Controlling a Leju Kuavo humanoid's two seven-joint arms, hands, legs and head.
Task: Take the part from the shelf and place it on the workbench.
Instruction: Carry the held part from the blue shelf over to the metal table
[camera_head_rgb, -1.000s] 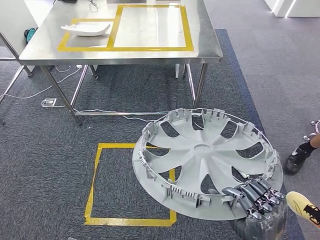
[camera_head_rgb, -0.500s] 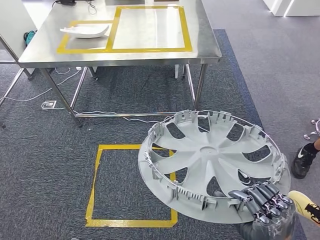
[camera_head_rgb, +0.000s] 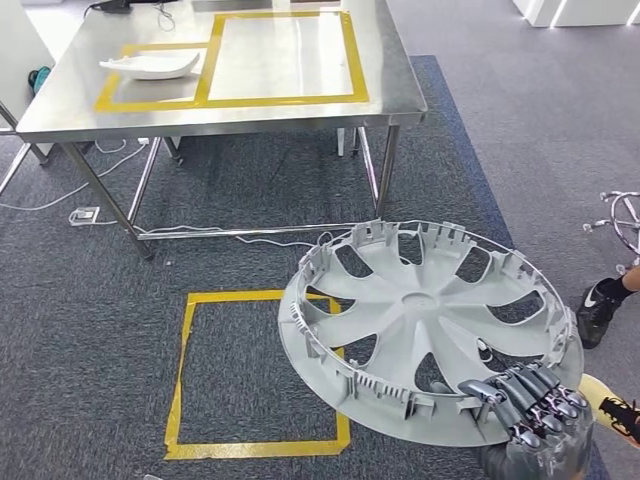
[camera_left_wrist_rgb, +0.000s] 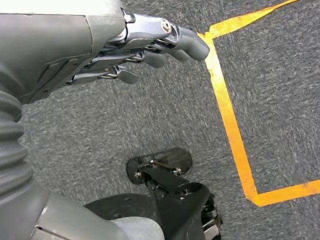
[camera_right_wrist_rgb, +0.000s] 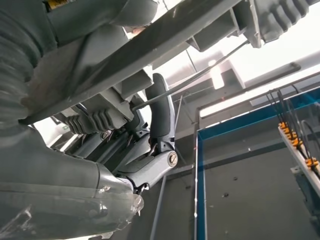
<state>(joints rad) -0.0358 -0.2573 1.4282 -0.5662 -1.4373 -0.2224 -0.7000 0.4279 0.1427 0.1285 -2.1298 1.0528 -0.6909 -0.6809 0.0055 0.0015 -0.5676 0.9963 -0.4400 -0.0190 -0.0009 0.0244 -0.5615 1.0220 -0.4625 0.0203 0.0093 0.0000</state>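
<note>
Your right robot hand (camera_head_rgb: 532, 415) grips the part (camera_head_rgb: 426, 325), a pale grey plastic wheel cover, by its near rim, with dark metallic fingers (camera_head_rgb: 521, 395) curled over the edge. The cover is round and shallow, its ribbed inner side facing up, with curved spokes fanning from a small hub and teardrop openings between them; short clips and a thin wire ring run around the rim. It hangs tilted above the dark, coarse carpet (camera_head_rgb: 90, 330), partly over a square of yellow tape (camera_head_rgb: 185, 345), well short of the bench (camera_head_rgb: 392, 85).

From the right wrist view, the thick grey thumb (camera_right_wrist_rgb: 160, 112) presses up against the cover's underside (camera_right_wrist_rgb: 113, 55).

The bench is brushed stainless steel on slim metal legs, its top marked with yellow tape rectangles (camera_head_rgb: 355, 60). A white curved piece (camera_head_rgb: 147, 65) lies in the smaller rectangle.

Your left robot hand (camera_left_wrist_rgb: 124, 55) holds nothing, its smooth fingers loosely extended above the carpet beside a yellow tape line (camera_left_wrist_rgb: 228, 112).

A person's shoes (camera_head_rgb: 600, 305) stand at the right edge.
</note>
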